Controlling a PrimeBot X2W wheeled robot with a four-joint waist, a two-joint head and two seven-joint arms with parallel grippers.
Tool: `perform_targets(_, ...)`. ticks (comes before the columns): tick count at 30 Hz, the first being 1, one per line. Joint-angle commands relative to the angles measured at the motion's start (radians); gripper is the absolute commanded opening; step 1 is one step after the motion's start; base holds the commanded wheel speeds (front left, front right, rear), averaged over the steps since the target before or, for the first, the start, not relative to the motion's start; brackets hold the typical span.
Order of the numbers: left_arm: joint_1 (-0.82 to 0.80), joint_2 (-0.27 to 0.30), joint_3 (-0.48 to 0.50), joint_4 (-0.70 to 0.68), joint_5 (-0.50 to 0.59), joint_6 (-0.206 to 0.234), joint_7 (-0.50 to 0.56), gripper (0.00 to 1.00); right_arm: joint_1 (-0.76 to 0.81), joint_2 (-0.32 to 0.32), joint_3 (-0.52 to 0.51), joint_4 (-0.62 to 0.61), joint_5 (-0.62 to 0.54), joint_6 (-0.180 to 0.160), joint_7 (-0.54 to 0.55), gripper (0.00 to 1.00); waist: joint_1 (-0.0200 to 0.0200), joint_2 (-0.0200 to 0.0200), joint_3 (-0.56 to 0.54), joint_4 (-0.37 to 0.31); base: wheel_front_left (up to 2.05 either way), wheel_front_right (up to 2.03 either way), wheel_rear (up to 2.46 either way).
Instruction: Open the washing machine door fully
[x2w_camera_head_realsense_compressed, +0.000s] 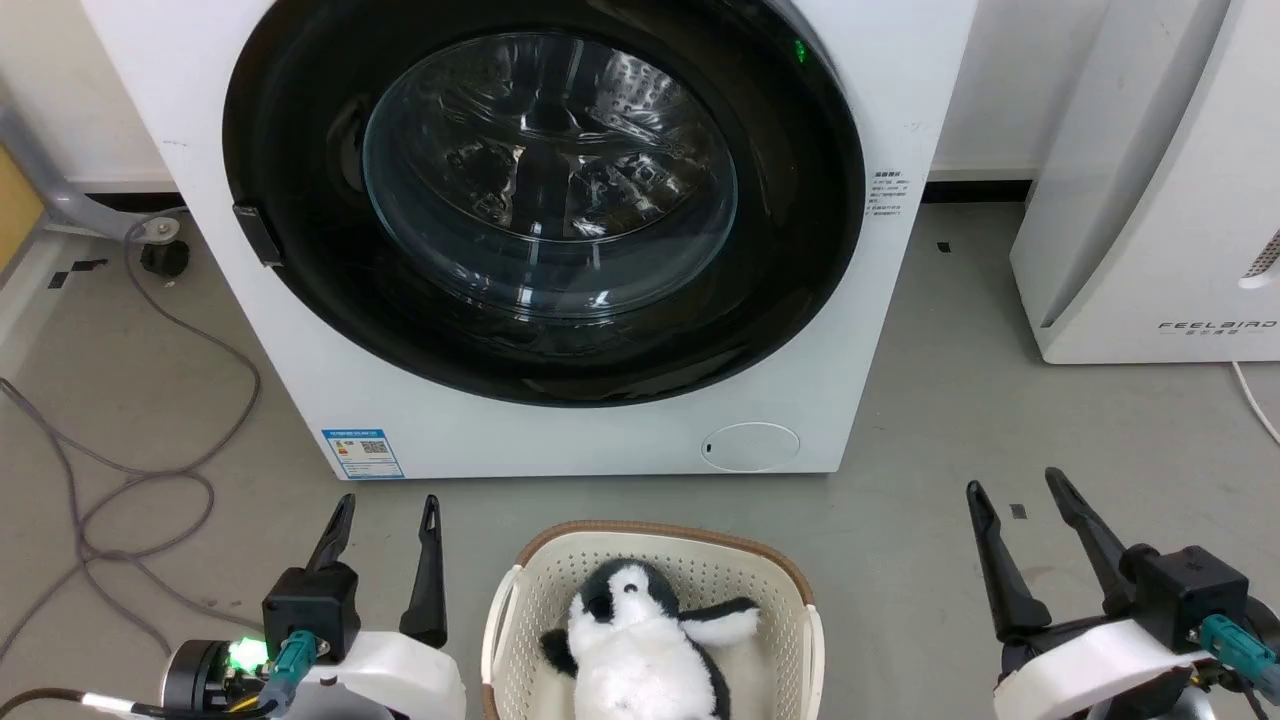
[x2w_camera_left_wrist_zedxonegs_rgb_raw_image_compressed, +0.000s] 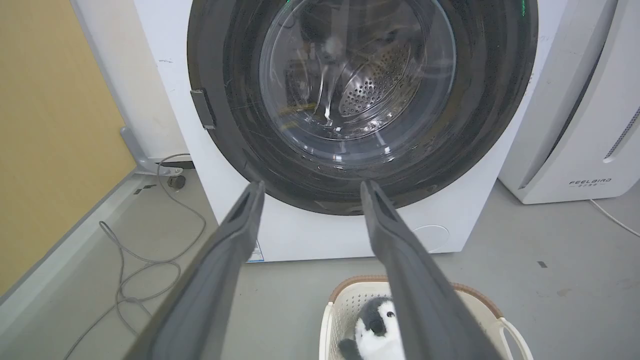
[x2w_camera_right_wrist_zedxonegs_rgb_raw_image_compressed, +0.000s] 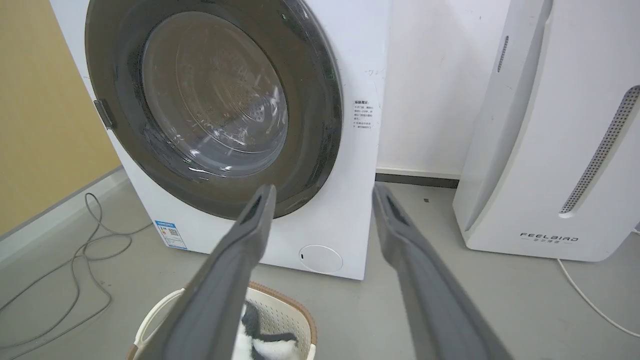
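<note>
The left gripper (x2w_camera_head_realsense_compressed: 388, 505) and right gripper (x2w_camera_head_realsense_compressed: 1015, 485) are held spread and empty, flanking a basket (x2w_camera_head_realsense_compressed: 660, 528) in which a toy penguin (x2w_camera_head_realsense_compressed: 640, 640) is laid. Beyond, the washing machine door (x2w_camera_head_realsense_compressed: 545, 190) is seen closed. "FEELBIRD" is printed on the white unit (x2w_camera_right_wrist_zedxonegs_rgb_raw_image_compressed: 550, 150). A yellow wall (x2w_camera_left_wrist_zedxonegs_rgb_raw_image_compressed: 50, 125) is shown by the wrist views.

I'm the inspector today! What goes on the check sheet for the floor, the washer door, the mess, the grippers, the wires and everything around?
Surface: grey floor, few dark marks.
Job's things: washing machine door shut, latch at its left edge.
Clutter: basket holding a plush penguin, before the door.
Grippers: left gripper and right gripper open, empty, away from the door.
Cables: grey cable looped at left; white cable at right.
Surroundings: white appliance at right, yellow panel at left.
</note>
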Motion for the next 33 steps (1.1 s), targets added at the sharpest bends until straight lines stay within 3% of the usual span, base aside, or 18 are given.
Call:
perform_targets(1, -0.013, 0.000, -0.005, 0.003, -0.006, 0.009, -0.011, 1.00, -0.007, 0.000, -0.004, -0.010, 0.015, 0.000, -0.012, 1.00, 0.0000, 0.0000, 0.001, 0.000, 0.00, 0.00, 0.00)
perform_targets(7, -0.017, 0.000, -0.012, 0.005, -0.008, 0.018, -0.024, 1.00, -0.013, 0.000, -0.009, -0.018, 0.043, 0.000, -0.024, 1.00, 0.0000, 0.0000, 0.004, 0.001, 0.00, 0.00, 0.00)
perform_targets(8, -0.018, 0.000, -0.013, 0.005, -0.009, 0.019, -0.026, 1.00, -0.014, 0.000, -0.010, -0.018, 0.052, 0.000, -0.026, 0.16, 0.0000, 0.0000, 0.004, 0.001, 0.00, 0.00, 0.00)
perform_targets(9, -0.018, 0.000, -0.014, 0.005, -0.009, 0.021, -0.028, 1.00, -0.016, 0.000, -0.012, -0.018, 0.065, 0.000, -0.028, 0.00, 0.0000, 0.0000, 0.005, 0.001, 0.00, 0.00, 0.00)
perform_targets(27, -0.038, 0.000, -0.030, 0.005, -0.012, 0.046, -0.068, 1.00, -0.059, 0.000, -0.007, 0.048, 0.658, 0.000, -0.066, 0.00, 0.0000, 0.0000, 0.030, 0.004, 0.00, 0.00, 0.00)
perform_targets(33, -0.045, 0.000, -0.034, 0.006, -0.013, 0.053, -0.080, 1.00, -0.081, 0.000, -0.029, 0.079, 0.849, 0.000, -0.018, 0.00, 0.0000, 0.0000, 0.039, 0.006, 0.00, 0.00, 0.00)
